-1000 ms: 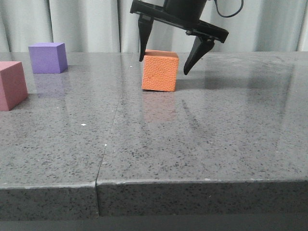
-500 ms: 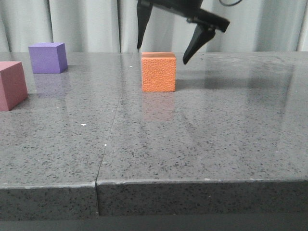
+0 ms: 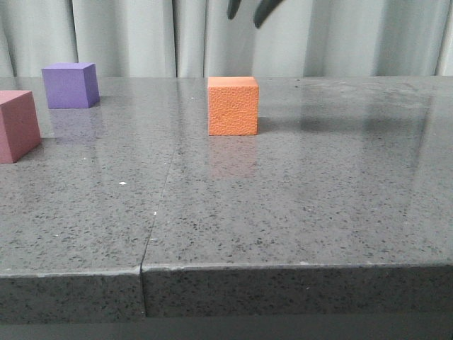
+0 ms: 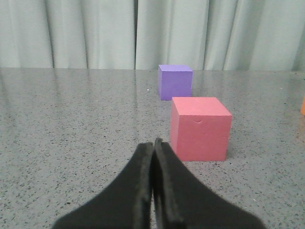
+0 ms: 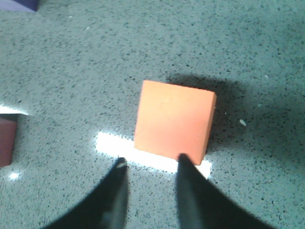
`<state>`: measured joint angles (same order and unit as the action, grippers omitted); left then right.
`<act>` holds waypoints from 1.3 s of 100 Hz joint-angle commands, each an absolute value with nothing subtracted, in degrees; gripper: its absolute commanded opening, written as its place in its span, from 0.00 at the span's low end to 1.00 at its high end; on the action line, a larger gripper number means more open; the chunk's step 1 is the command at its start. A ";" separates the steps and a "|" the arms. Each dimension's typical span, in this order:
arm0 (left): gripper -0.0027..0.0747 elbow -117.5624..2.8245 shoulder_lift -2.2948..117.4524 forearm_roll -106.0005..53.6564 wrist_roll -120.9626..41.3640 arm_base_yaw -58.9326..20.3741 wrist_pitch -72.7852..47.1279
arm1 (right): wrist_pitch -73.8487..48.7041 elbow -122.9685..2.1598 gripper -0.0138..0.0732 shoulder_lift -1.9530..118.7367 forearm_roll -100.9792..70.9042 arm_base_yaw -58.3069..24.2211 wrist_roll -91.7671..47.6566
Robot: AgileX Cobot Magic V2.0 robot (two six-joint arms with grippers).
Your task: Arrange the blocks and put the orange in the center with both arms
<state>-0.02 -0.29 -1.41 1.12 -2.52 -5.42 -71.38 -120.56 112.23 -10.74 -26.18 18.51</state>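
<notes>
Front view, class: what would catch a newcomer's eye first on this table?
The orange cube stands alone mid-table on the glossy grey tabletop. Far to its left sit the purple cube and, nearer the camera, the pink-red cube. The right gripper hangs high above the orange cube, jaws open.

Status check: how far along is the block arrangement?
Done: the orange block stands alone mid-table, released; the right pincer is open above it, holding nothing. In hand: nothing. The left pincer is shut and empty, short of the pink block. Left: the pink block and purple block sit far left, not yet arranged around the orange.
</notes>
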 commanded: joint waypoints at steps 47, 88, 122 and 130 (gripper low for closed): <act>0.01 2.39 -2.06 -1.48 1.11 -2.74 -0.72 | -71.14 -102.50 0.08 92.16 -4.51 -26.79 13.69; 0.01 2.39 -2.06 -1.48 1.11 -2.74 -0.72 | -47.50 -71.19 0.08 70.30 0.85 -26.79 13.27; 0.01 2.39 -2.06 -1.48 1.11 -2.74 -0.72 | -32.52 -47.86 0.08 53.06 4.71 -26.79 13.27; 0.01 2.39 -2.06 -1.48 1.11 -2.74 -0.72 | -31.36 -44.34 0.08 49.55 4.71 -26.79 13.27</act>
<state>-0.02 -0.29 -1.41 1.12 -2.52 -5.42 -36.96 -46.22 53.90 3.82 -26.66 13.99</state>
